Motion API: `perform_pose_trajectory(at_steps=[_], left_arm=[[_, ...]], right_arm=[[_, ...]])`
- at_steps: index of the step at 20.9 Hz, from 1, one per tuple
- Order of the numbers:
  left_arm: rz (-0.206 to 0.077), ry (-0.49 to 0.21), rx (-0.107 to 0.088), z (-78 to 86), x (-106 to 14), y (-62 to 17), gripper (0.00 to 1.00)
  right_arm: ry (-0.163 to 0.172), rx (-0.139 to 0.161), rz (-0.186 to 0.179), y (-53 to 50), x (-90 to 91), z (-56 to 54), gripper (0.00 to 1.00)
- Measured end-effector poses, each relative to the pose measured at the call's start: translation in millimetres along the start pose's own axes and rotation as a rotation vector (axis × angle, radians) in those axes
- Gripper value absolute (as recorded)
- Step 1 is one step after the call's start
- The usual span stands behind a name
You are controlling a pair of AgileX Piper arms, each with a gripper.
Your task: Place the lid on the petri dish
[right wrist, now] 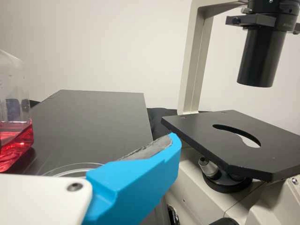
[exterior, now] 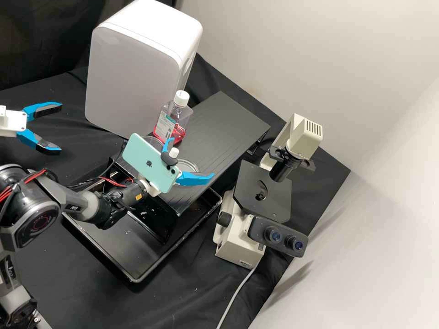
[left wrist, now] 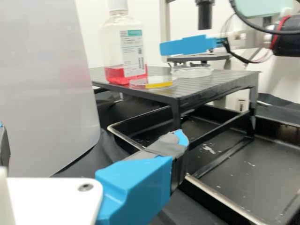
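Note:
On the raised black platform [exterior: 224, 123] lies a petri dish [left wrist: 157, 83] with a yellow layer, just in front of the flask. A clear lid [left wrist: 192, 70] rests on the platform a little beyond it, apart from the dish. My right gripper [exterior: 183, 162] hovers open just over the lid [exterior: 188, 165], one blue finger [left wrist: 187, 45] showing above it and the lid's rim [right wrist: 70, 168] beside its finger [right wrist: 140, 173]. At the bench's far left, away from the platform, my left gripper [exterior: 48, 128] hangs open and empty; one of its fingers [left wrist: 140, 180] points toward the tray.
A flask of red liquid [exterior: 171, 119] stands at the platform's left edge next to a big white box [exterior: 137, 64]. The platform stands in a black tray [exterior: 137, 260]. To the right is a microscope [exterior: 270, 192], its stage close to the right gripper.

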Motion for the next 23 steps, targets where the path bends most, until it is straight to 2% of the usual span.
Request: perform_pose_trajectory(at_steps=[8,13,15,17,19,23], left_arm=[[-0.005,-0.021,0.008,2.1,0.0,-0.5,1.0],[-0.009,-0.032,0.008,4.4,0.4,-1.6,1.0],[-0.018,-0.041,0.008,6.0,1.1,-3.6,1.0],[-0.03,-0.03,-0.002,6.7,2.3,-6.8,1.0],[-0.042,-0.019,0.003,7.7,3.3,-9.9,1.0],[-0.058,-0.016,0.009,9.2,4.3,-13.7,1.0]], right_arm=[[0.001,0.0,0.001,0.1,0.0,-0.1,1.0],[0.02,0.002,-0.009,-5.7,-15.7,-2.9,1.0],[0.041,0.002,-0.006,-6.1,-24.3,-6.9,1.0],[0.073,0.004,-0.007,-8.7,-31.1,-12.9,1.0],[0.106,0.007,-0.023,-14.4,-37.8,-19.7,1.0],[0.161,-0.018,-0.077,-27.9,-50.0,-32.3,1.0]])
